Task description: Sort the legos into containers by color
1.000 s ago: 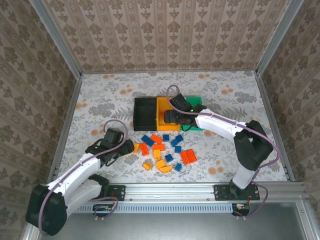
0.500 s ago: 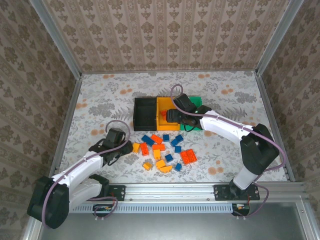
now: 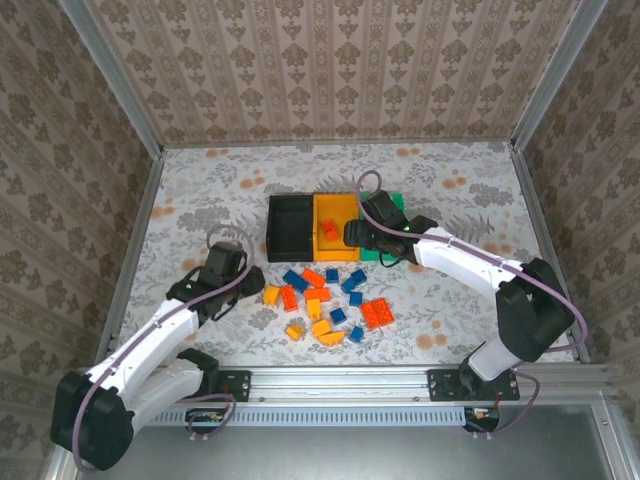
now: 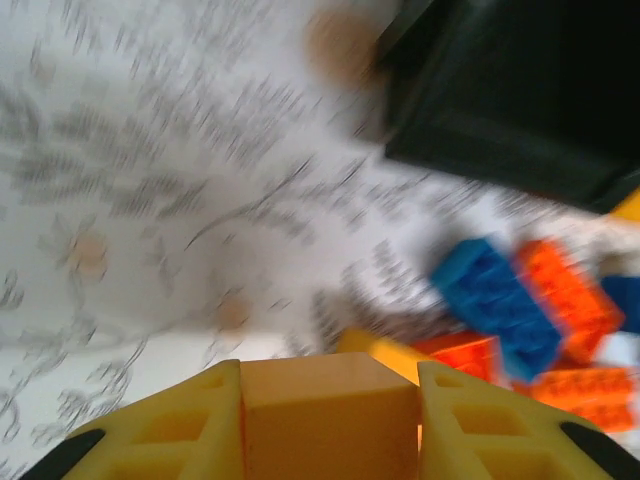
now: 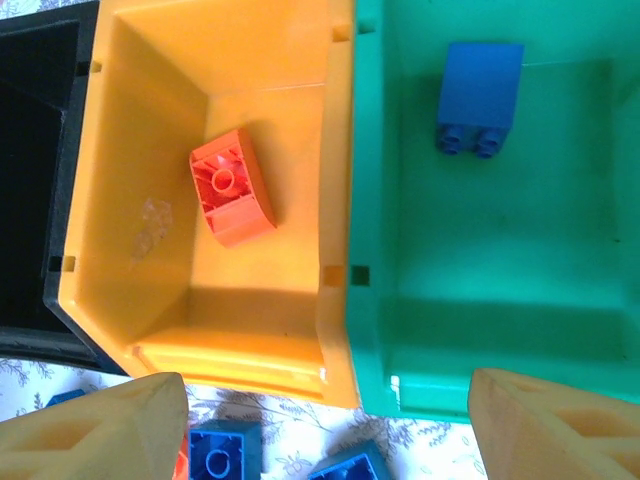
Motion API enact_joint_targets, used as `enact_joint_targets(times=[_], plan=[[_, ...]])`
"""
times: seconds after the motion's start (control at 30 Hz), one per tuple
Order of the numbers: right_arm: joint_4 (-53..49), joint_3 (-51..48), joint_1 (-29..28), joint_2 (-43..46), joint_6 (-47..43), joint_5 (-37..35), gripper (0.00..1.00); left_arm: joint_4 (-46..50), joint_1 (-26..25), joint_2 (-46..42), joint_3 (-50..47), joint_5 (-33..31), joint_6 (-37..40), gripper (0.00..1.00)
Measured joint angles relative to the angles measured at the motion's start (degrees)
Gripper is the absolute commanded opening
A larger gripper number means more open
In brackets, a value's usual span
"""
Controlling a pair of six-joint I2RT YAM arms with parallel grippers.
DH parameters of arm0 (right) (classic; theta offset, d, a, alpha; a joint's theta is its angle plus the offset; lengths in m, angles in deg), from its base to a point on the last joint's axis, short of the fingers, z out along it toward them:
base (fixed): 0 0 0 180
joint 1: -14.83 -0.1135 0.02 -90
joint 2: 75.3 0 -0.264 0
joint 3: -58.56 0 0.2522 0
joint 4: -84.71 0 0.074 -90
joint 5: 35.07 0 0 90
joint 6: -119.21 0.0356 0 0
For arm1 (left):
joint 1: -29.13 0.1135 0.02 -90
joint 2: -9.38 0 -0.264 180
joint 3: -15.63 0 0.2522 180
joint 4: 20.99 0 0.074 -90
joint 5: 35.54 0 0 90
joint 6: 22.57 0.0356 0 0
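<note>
Left gripper [image 4: 330, 445] is clamped on a yellow-orange brick [image 4: 328, 400] by the pile [image 3: 325, 300] near the tabletop's [image 3: 200, 195] front edge, and if it heads for the bins [image 5: 338, 200] it might clip the right gripper [image 5: 330, 430], hanging jaws apart over them.

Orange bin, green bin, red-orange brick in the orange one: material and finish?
Orange rectangular bin: looks like moulded plastic, semi-gloss; soft highlights along its rim.
Green rectangular bin: likely the same plastic, with a glint at its near corner.
Red-orange brick: hard plastic, smooth; its hollow moulded underside faces up.
</note>
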Motion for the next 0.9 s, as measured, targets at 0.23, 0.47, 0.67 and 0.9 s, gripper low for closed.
enact_joint_targets(times=[0.23, 0.47, 0.67, 0.9], plan=[[0.6, -5.5, 0.2, 4.9, 0.4, 0.0, 0.76, -4.3, -3.1, 15.7, 17.2, -1.5, 3.6, 0.33], [0.2, -10.0, 0.7, 10.4, 1.1, -0.1, 0.76, -7.2, -4.7, 35.6, 31.6, -6.4, 8.2, 0.33], [-0.7, -12.0, 0.9, 15.0, 1.3, 0.0, 0.77, -6.7, -4.7, 45.4, 39.2, -10.0, 9.9, 0.57], [-1.5, -15.9, 0.9, 16.0, 1.0, 1.8, 0.79, -5.5, -4.8, 47.5, 41.6, -10.7, 10.0, 0.77]])
